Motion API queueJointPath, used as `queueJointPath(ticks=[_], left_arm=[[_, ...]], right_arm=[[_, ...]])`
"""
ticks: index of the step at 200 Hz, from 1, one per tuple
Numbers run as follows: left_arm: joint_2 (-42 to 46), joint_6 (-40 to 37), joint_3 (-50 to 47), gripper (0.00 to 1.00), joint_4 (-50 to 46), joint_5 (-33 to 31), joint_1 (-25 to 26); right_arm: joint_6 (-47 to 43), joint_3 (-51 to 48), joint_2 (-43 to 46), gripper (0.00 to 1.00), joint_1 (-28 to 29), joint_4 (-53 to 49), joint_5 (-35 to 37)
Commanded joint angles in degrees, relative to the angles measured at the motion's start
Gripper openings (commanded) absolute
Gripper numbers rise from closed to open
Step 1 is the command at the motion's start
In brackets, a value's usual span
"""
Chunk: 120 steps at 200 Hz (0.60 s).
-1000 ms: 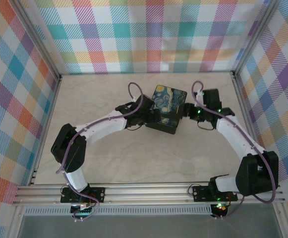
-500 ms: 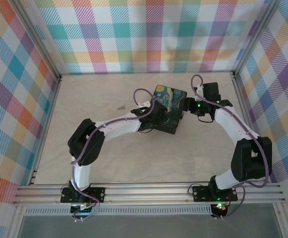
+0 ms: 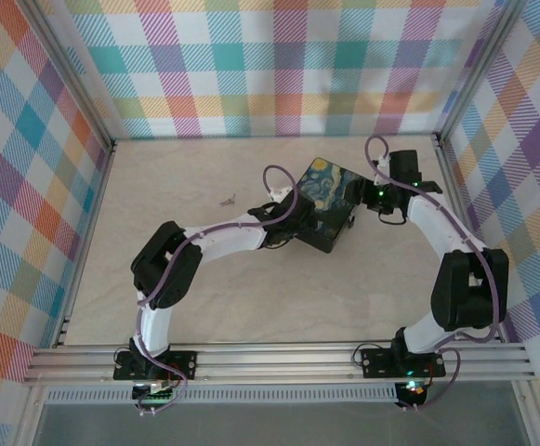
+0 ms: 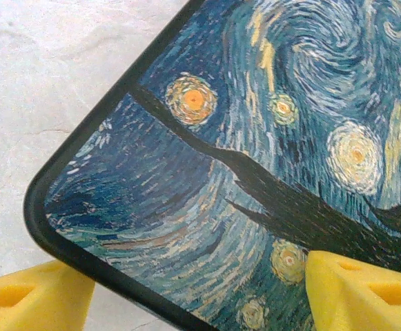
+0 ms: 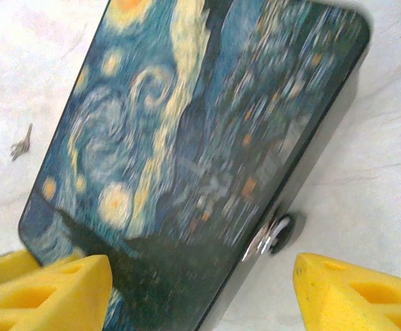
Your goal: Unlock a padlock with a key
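left of box (image 3: 328,204), key (image 3: 227,198) on table (image 3: 204,297); padlock (image 5: 275,234) on box side

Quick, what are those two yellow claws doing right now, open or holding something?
Left gripper: open, straddling a corner of the box, holding nothing.
Right gripper: open above the box's edge, holding nothing.

One box (image 3: 328,203), one padlock (image 5: 275,234), one key (image 5: 22,145).

Blue-yellow swirl-painted box lid (image 5: 186,138), yellow fingertips (image 5: 55,289), greyish key (image 5: 22,145), seemingly dark padlock (image 5: 277,233)
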<state>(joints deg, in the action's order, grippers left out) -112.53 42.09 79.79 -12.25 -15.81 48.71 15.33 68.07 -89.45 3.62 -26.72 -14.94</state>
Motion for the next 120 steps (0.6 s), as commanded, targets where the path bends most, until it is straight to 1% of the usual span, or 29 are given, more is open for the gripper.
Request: queueJointPath(ticks=[1, 25, 38, 50, 65, 81, 108, 120], left_arm=[[-0.3, -11.5, -5.3, 0.75, -9.9, 4.4, -0.6], [1.6, -15.4, -6.2, 0.69, -10.0, 8.9, -6.9], [1.5, -18.6, -4.3, 0.68, -11.4, 12.7, -10.5], [0.6, -21.8, -1.2, 0.68, -13.5, 14.7, -12.7], [-1.0, -24.3, 3.0, 0.69, -16.2, 14.7, -14.0], [-3.1, -25.3, 6.8, 0.7, -17.5, 14.8, -14.8], [-6.0, -24.0, 12.0, 0.7, -18.5, 15.0, -15.5], [-5.9, -22.8, 12.8, 0.72, -18.0, 15.6, -15.5]], right_arm=[[-2.0, 3.0, -1.7, 0.71, -1.6, -2.1, 2.1], [-2.8, 4.4, -3.6, 0.73, -2.2, -2.9, 5.2], [-3.4, 5.3, -5.0, 0.73, -2.4, -2.9, 5.5], [-3.8, 6.2, -6.6, 0.73, -2.3, -2.6, 5.0], [-4.2, 7.7, -8.9, 0.74, -2.3, -2.2, 3.8], [-4.4, 9.5, -11.9, 0.74, -2.4, -1.5, 3.1], [-5.0, 12.0, -16.2, 0.73, -2.4, 1.2, 1.6], [-5.1, 12.5, -17.5, 0.73, -2.3, 2.7, 1.6]])
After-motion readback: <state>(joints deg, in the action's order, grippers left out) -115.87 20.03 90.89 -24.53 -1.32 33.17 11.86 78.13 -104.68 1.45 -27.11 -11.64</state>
